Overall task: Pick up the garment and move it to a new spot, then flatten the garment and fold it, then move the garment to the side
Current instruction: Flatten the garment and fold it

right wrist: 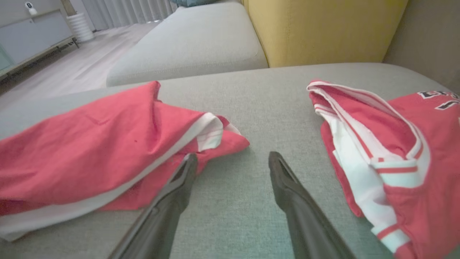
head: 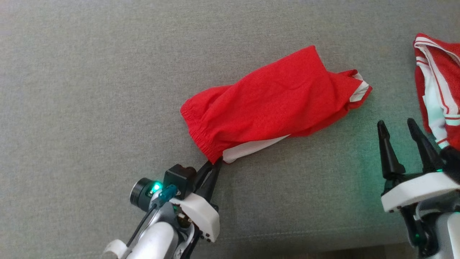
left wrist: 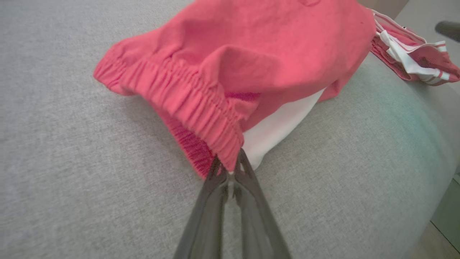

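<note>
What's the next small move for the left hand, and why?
Probably keep the left hand still to hold the red shorts on the grey cushion. It is pinched shut on the waistband corner, the shorts lie crumpled, and the right hand stands open, apart from the hem.

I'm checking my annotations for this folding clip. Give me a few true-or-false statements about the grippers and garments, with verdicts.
1. The left gripper is shut on the elastic waistband of the red shorts. True.
2. The right gripper is clamped on the shorts' leg hem. False: its jaws stand open with nothing between them.
3. A red-and-white jersey lies to the robot's right of the shorts. True.
4. The shorts lie on a wooden table. False: they lie on a grey cushion.
</note>
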You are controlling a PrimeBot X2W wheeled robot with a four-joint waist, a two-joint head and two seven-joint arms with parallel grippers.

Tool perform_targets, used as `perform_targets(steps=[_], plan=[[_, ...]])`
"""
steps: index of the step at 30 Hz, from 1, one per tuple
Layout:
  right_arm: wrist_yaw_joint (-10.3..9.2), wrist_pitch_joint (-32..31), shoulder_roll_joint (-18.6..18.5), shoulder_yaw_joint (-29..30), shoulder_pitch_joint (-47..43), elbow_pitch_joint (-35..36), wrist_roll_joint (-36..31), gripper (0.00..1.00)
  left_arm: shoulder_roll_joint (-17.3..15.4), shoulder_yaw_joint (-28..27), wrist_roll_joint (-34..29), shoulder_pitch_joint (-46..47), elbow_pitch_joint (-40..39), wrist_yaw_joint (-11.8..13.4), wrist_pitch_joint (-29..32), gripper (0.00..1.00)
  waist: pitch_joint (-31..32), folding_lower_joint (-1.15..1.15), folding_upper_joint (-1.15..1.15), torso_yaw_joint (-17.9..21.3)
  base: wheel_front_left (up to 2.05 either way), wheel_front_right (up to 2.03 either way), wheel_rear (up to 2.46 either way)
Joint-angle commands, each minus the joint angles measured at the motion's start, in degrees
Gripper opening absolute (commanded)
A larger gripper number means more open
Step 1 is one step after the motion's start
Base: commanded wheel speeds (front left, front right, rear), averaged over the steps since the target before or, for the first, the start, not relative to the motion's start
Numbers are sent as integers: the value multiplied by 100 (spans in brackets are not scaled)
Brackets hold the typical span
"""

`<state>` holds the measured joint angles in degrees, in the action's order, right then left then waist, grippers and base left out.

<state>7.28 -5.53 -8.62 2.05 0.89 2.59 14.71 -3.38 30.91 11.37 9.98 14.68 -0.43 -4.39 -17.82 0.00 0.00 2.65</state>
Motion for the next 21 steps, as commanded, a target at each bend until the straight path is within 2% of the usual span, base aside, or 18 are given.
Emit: perform_targets(steps=[1, 10, 16, 17, 19, 21], plan=[[21, -19, -184, -87, 244, 120, 47, 100, -13, -122, 38, 169, -161, 12, -60, 0, 2, 0, 0, -11, 0, 0, 0], [21, -171, -789, -551, 1048, -652, 223, 100, -42, -81, 12, 299, -240, 45, -119, 0, -192, 0, 0, -142, 0, 0, 0], [21, -145, -968, -999, 1568, -1265, 362, 100, -43, -58, 22, 366, -248, 61, -189, 0, -279, 0, 0, -210, 0, 0, 0], [21, -132, -996, -1070, 1636, -1355, 395, 61, -43, -58, 23, 374, -251, 68, -209, 0, -286, 0, 0, -220, 0, 0, 0], [21, -43, -1043, -1170, 1740, -1478, 455, 0, -42, -71, 37, 389, -275, 83, -278, 0, -290, 0, 0, -240, 0, 0, 0], [21, 110, -1089, -1219, 1797, -1525, 509, 0, -57, -111, 47, 398, -322, 117, -359, 0, -282, 0, 0, -253, 0, 0, 0]])
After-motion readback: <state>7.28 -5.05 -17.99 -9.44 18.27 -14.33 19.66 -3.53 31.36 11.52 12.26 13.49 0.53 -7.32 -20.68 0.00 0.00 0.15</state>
